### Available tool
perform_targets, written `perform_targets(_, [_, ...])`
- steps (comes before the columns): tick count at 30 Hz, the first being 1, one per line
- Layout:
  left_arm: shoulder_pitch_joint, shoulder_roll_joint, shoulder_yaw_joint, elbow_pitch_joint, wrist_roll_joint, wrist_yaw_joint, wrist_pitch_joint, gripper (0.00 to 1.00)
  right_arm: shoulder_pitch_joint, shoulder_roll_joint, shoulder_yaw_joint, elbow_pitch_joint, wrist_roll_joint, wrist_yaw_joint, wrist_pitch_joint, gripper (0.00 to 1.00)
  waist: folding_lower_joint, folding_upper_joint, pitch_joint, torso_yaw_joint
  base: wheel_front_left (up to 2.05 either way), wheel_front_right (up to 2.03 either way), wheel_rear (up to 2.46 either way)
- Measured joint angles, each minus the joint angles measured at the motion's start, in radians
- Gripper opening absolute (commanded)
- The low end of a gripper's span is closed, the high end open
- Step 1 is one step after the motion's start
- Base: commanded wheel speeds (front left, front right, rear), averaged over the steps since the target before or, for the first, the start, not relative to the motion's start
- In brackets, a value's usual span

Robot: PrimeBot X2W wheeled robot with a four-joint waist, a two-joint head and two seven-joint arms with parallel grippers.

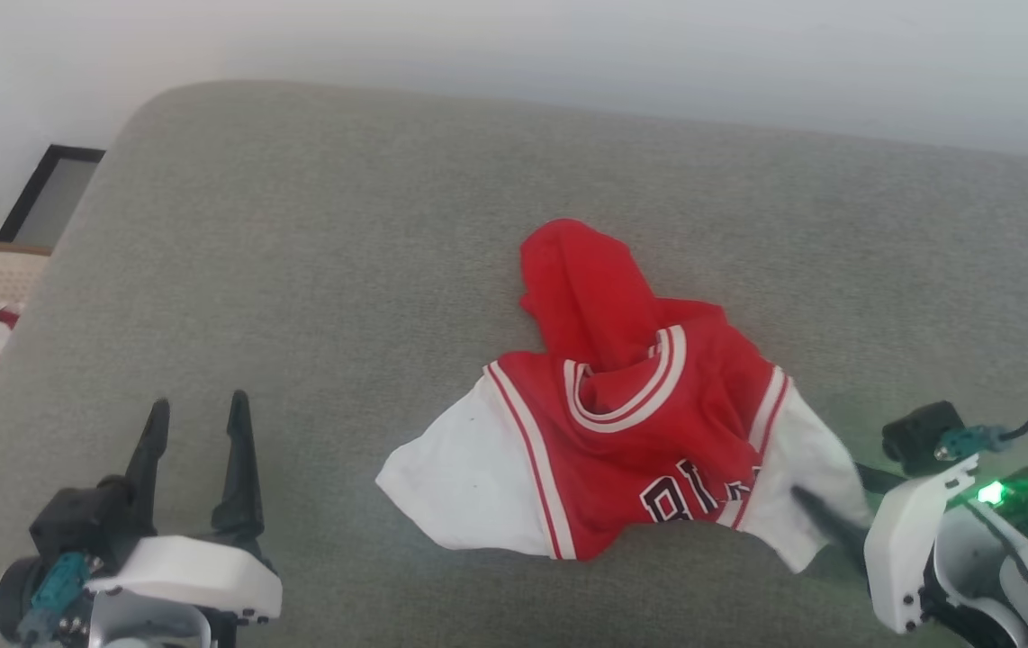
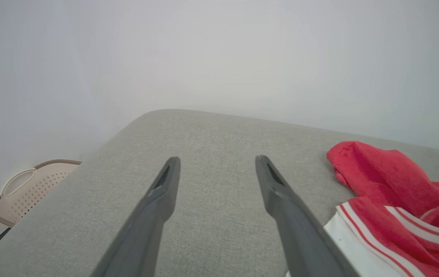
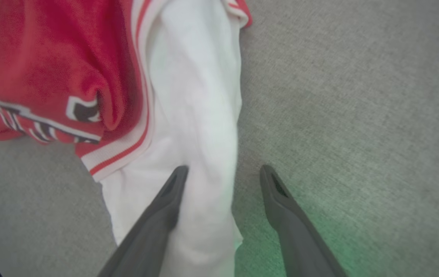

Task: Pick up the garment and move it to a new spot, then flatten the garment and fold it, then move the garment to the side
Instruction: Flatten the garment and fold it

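The garment [image 1: 631, 423] lay crumpled on the grey cushion [image 1: 298, 225], right of its middle (white sleeves spread to either side). The right gripper [image 3: 223, 173] straddled one sleeve's edge, jaws apart, not clamped. The left gripper [image 1: 199, 409] stood well apart from the garment, jaws wide.

Head cam high, looking down at grey cushion [image 1: 298, 270]. Left wrist cam low, facing the wall [image 2: 219, 57]. Right wrist cam close over garment [image 3: 188, 96]; all three share it.
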State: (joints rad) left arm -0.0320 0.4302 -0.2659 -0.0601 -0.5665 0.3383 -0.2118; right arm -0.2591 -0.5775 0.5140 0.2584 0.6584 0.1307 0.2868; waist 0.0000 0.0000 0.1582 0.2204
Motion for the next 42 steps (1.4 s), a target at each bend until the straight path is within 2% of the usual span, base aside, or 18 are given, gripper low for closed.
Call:
perform_targets(1, [0.005,-0.003,0.002,0.007,0.0,0.0,-0.006,1.0,-0.007,0.001,0.002,0.012,-0.006,0.0,-0.005,0.0,0.0001,0.0,0.002,0.005,0.0,0.0,0.0])
perform_targets(6, [0.013,-0.023,0.022,0.023,-0.006,-0.018,-0.03,1.0,-0.041,0.013,0.013,0.045,0.014,0.0,-0.014,0.0,0.0,0.0,0.004,0.018,0.0,0.0,0.0])
perform_targets(10, [0.03,-0.032,0.042,0.029,-0.006,-0.036,-0.041,1.0,-0.062,-0.004,0.007,0.05,0.03,0.0,-0.012,0.0,0.0,0.0,0.002,0.013,0.0,0.0,0.0])
perform_targets(20, [0.051,-0.069,0.096,0.028,0.007,-0.104,-0.05,1.0,-0.108,-0.131,-0.075,0.045,0.075,0.0,0.03,0.0,0.0,0.0,-0.005,-0.021,0.0,0.0,0.0])
perform_targets(27, [0.052,-0.089,0.115,0.042,0.034,-0.149,-0.05,1.0,-0.102,-0.21,-0.137,0.089,0.108,0.0,0.073,0.0,0.0,0.0,-0.014,-0.036,0.0,0.0,0.0])
perform_targets(32, [0.051,-0.097,0.129,0.047,0.043,-0.167,-0.05,1.0,-0.072,-0.21,-0.163,0.137,0.133,0.0,0.09,0.0,0.0,0.0,-0.014,-0.04,0.0,0.0,0.0])
perform_targets(37, [0.051,-0.11,0.138,0.057,0.059,-0.185,-0.05,1.0,-0.056,-0.17,-0.158,0.197,0.145,0.0,0.084,0.0,0.0,0.0,-0.01,-0.044,0.0,0.0,0.0])
perform_targets(38, [0.051,-0.112,0.138,0.063,0.063,-0.193,-0.05,1.0,-0.056,-0.154,-0.145,0.211,0.149,0.0,0.075,0.12,0.0,0.0,-0.009,-0.047,0.0,0.0,0.0])
perform_targets(39, [0.051,-0.114,0.139,0.066,0.063,-0.195,-0.05,1.0,-0.058,-0.146,-0.136,0.217,0.151,0.0,0.07,0.84,0.0,0.0,-0.01,-0.049,0.0,0.0,0.0])
perform_targets(40, [0.051,-0.115,0.14,0.068,0.063,-0.201,-0.05,1.0,-0.059,-0.141,-0.128,0.223,0.151,0.0,0.063,1.0,0.0,0.0,-0.011,-0.051,0.0,0.0,0.0])
perform_targets(42, [0.051,-0.113,0.141,0.075,0.064,-0.204,-0.05,1.0,-0.064,-0.139,-0.118,0.226,0.156,0.0,0.057,1.0,0.0,0.0,-0.015,-0.057,0.0,0.0,0.0])
